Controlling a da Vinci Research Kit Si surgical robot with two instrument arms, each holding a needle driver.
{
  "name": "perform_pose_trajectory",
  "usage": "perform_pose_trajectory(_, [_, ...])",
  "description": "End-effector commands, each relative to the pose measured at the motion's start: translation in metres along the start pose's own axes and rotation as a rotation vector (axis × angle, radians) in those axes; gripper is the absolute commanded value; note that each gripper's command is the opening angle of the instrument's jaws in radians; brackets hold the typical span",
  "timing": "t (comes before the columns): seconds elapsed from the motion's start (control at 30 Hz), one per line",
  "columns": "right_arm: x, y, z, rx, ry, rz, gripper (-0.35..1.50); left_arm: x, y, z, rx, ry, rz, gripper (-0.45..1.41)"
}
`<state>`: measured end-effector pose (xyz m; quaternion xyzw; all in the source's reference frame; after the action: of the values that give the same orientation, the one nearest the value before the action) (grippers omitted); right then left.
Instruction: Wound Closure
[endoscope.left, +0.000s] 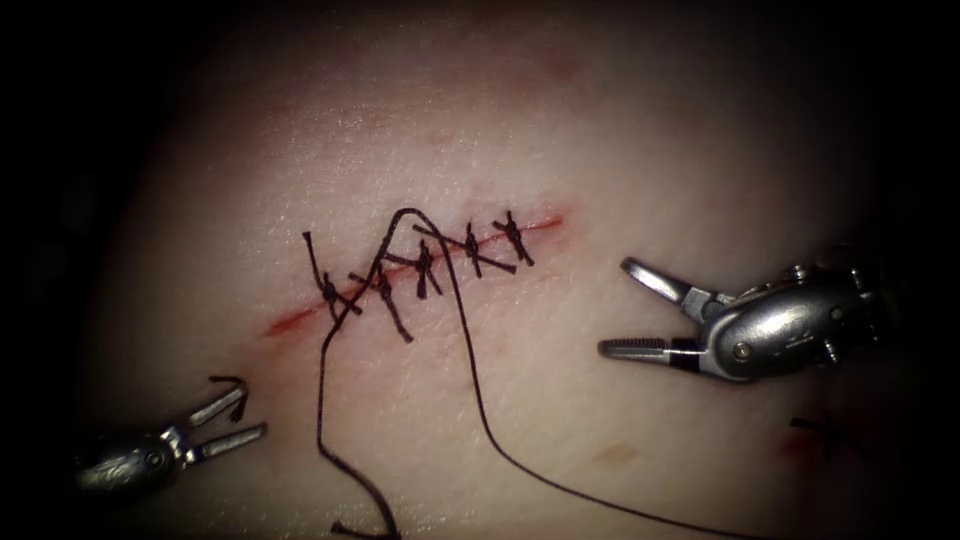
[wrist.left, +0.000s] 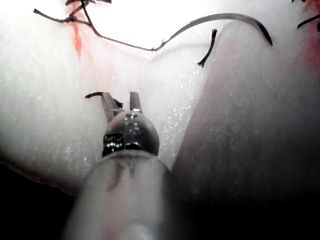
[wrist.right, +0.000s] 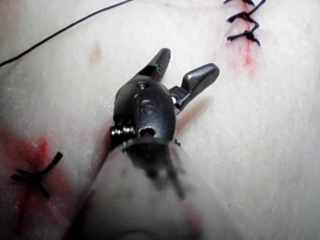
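Seemingly a scrap of thread lies at the open left end effector (endoscope.left: 240, 418); right end effector (endoscope.left: 625, 308) gapes empty.

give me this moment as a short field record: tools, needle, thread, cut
left tool: steel needle driver, fingers open, holds nothing; a scrap of thread lies at the tip of its upper finger
right tool: steel needle driver, fingers wide open, holds nothing, right of the cut
needle: small dark curved needle, below the cut, not in the tissue
thread: long black thread, loops over the stitches and trails down across the tissue
cut: red slanted cut in pale pork tissue, crossed by five knotted black stitches
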<state>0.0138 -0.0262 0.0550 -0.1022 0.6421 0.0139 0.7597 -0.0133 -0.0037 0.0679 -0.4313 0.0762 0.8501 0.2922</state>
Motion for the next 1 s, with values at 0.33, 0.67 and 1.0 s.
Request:
perform_pose_trajectory(0.33, [0.0000,-0.0009,0.0004,-0.001,-0.004,0.002,1.15,0.0011,0.0028,-0.0043,-0.014,-0.015,-0.014,0.37])
perform_pose_trajectory(0.67, [0.0004,-0.0006,0.0006,-0.009,-0.011,0.007,1.15,0.0024,0.0035,-0.0097,-0.044,-0.041,-0.045,0.37])
perform_pose_trajectory(1.0, [0.0021,-0.0001,0.0018,0.012,-0.039,0.017,1.31,0.0122,0.0033,-0.0116,-0.117,0.147,-0.079,0.39])
